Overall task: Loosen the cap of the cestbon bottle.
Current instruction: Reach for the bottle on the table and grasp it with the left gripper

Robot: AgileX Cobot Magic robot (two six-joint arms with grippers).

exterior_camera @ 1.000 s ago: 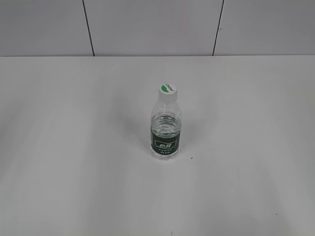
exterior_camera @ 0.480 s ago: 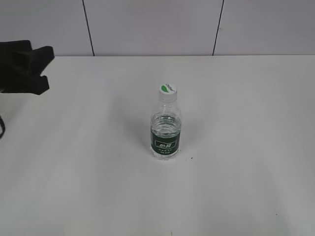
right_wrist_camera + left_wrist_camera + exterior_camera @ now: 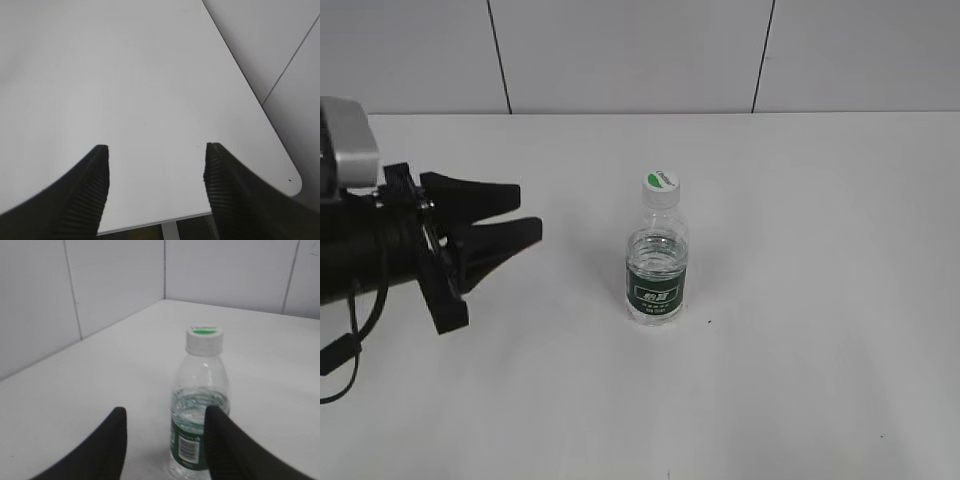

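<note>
Mid-worktop, cestbon bottle upright, long axis vertical, white cap on top; clear ribbed body, dark green label. Left pincer spread, apart from it; right pincer spread, nothing held.

bottle showing clear glossy plastic | cap looking smooth white plastic | table appearing matt white | right fingers showing ribbed black pads
</note>
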